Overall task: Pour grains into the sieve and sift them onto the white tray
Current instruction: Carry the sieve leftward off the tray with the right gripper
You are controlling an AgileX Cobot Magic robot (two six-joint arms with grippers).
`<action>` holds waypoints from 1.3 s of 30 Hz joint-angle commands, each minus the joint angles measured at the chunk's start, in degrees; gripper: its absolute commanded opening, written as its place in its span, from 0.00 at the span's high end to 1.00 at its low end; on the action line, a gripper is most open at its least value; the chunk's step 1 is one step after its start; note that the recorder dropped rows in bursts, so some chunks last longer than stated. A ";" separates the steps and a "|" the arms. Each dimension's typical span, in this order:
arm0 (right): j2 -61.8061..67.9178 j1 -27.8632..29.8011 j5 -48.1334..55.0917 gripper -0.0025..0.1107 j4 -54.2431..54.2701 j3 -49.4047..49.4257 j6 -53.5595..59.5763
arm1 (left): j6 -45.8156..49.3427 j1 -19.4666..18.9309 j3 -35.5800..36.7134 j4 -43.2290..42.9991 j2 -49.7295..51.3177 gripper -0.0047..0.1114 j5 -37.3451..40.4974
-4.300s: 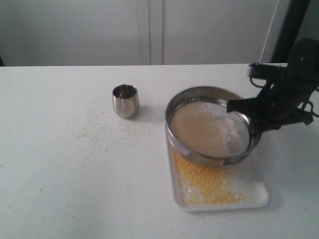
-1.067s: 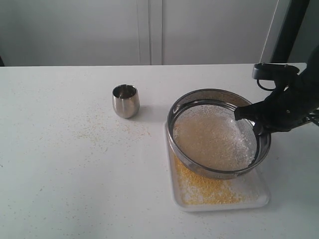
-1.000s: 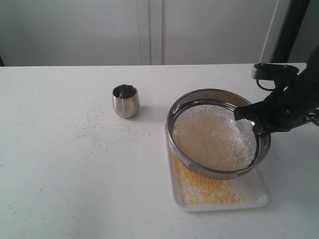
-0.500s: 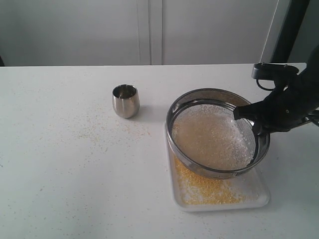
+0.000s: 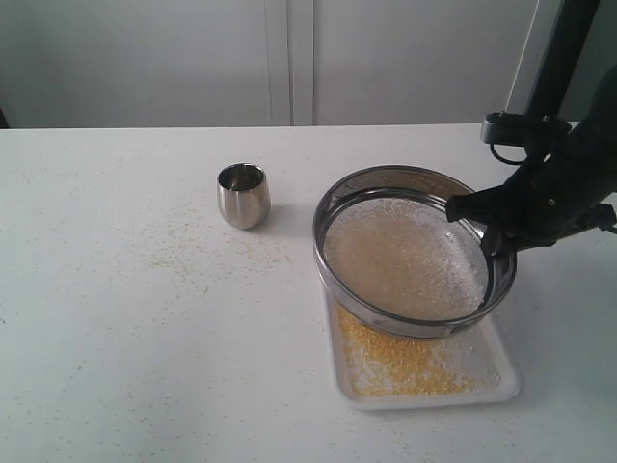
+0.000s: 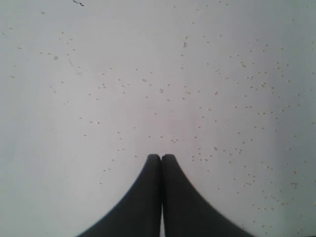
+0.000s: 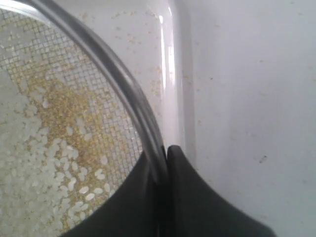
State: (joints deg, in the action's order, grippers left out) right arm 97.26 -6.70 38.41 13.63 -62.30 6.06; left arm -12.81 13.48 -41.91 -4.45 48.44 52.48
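Seemingly clear of the white tray (image 5: 503,371), sieve (image 5: 405,326) rim pinched by right fingers (image 7: 197,202); left fingers (image 6: 187,207) together.

Soft, even light fills the exterior view. The white bench (image 5: 116,289) reads pale grey, and the steel cup (image 5: 242,195) throws only a faint shadow beside it. The picture is slightly soft and grainy; the right gripper (image 5: 487,241) is a near-black mass with little detail. In the left wrist view the bench is bright, pinkish at the centre and duller at the corners, and the left gripper (image 6: 161,159) is flat black. In the right wrist view a glare streak runs along the white tray (image 7: 170,64) — the sieve (image 7: 113,79) rim is blurred, its mesh sharper.
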 commanded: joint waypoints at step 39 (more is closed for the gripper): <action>3.87 -19.55 4.58 0.98 2.14 -13.37 -3.42 | 0.15 -0.17 0.13 -0.03 -0.44 0.96 0.68</action>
State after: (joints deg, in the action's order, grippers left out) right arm 99.92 -24.96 42.95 14.34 -73.79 3.91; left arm -12.81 13.48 -41.91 -4.45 48.44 52.48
